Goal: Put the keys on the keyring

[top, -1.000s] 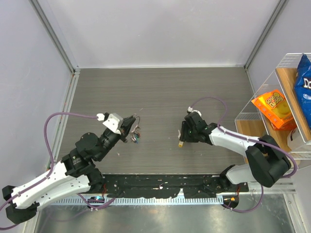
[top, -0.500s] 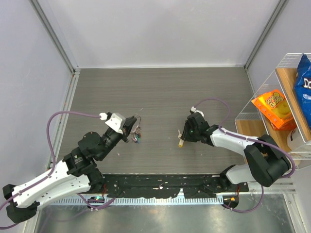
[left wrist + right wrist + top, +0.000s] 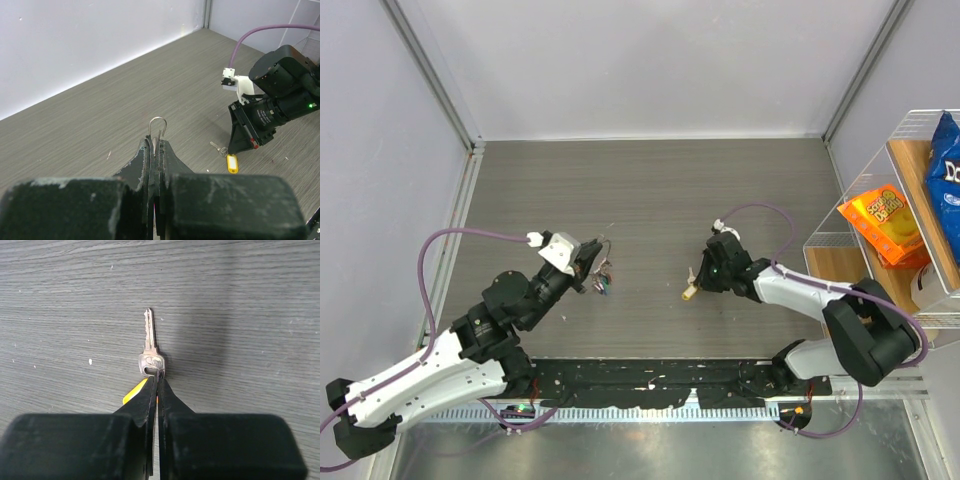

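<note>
Holding an orange bag point(image 3: 885, 222) and a blue bag point(image 3: 946, 165) cut off by the frame, the rack point(image 3: 823, 243) stands right of the bench point(image 3: 650, 190), where the left claw point(image 3: 156, 150) pinches the keyring point(image 3: 157, 124) aloft, and the right claw point(image 3: 156, 385) nips the head of a silver key point(image 3: 149, 340), its yellow tag point(image 3: 134, 392) half hidden.

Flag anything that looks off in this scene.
Nothing spilled or damaged. One oddity: the right gripper pinches the key only by the edge of its head, the yellow tag poking out sideways.
</note>
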`<state>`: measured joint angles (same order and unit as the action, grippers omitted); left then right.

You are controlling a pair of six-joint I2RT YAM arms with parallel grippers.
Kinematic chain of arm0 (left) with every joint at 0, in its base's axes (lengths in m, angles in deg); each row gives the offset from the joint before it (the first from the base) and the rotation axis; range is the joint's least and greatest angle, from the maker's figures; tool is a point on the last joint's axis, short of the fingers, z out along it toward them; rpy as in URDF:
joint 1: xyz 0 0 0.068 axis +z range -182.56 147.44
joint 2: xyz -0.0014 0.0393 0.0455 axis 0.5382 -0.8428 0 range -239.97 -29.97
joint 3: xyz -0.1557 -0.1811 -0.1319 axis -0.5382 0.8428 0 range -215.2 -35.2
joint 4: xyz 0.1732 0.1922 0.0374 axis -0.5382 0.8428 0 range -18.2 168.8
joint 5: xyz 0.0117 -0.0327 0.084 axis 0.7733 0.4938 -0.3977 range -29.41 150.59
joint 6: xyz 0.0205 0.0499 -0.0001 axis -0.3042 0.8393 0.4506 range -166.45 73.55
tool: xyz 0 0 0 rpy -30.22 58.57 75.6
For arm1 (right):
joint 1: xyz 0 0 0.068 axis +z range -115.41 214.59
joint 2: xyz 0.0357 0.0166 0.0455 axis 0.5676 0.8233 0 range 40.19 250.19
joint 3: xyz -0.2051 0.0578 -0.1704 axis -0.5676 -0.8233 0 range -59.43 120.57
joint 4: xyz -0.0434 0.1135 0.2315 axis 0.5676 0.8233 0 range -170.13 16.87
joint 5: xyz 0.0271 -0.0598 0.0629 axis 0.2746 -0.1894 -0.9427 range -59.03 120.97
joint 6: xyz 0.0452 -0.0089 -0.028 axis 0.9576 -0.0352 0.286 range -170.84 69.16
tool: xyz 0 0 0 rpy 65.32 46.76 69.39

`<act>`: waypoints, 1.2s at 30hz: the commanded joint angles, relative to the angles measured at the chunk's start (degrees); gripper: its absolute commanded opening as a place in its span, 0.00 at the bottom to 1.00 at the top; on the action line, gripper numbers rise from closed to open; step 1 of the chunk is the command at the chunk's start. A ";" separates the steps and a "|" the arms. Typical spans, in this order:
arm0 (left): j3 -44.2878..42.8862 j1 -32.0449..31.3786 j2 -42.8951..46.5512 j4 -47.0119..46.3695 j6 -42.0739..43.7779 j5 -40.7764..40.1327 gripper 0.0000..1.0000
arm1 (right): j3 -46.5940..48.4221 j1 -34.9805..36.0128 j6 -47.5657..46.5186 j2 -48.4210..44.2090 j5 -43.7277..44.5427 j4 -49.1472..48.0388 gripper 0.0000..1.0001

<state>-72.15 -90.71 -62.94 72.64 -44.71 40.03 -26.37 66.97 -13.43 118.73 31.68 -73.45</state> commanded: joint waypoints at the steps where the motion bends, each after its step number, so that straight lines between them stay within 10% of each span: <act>1: -0.40 0.05 0.10 -3.83 0.02 -0.27 0.00 | -0.19 -0.21 -1.46 -5.05 1.66 1.05 0.06; 7: -0.41 0.14 0.36 -3.65 -0.24 0.25 0.00 | 1.57 -0.21 -6.11 -15.42 0.19 6.41 0.06; 21: -0.85 0.06 1.07 -5.15 -0.16 12.02 0.00 | 15.45 -0.13 -21.32 -27.57 -41.21 15.12 0.06; 36: 1.09 0.14 3.97 -9.80 0.20 22.49 0.00 | 13.52 3.74 7.13 -24.24 -63.73 -22.57 0.06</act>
<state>-71.41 -90.71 -60.03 69.65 -44.64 58.67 -13.24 68.98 -16.93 92.63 -27.44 -81.50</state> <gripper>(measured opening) 0.028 0.063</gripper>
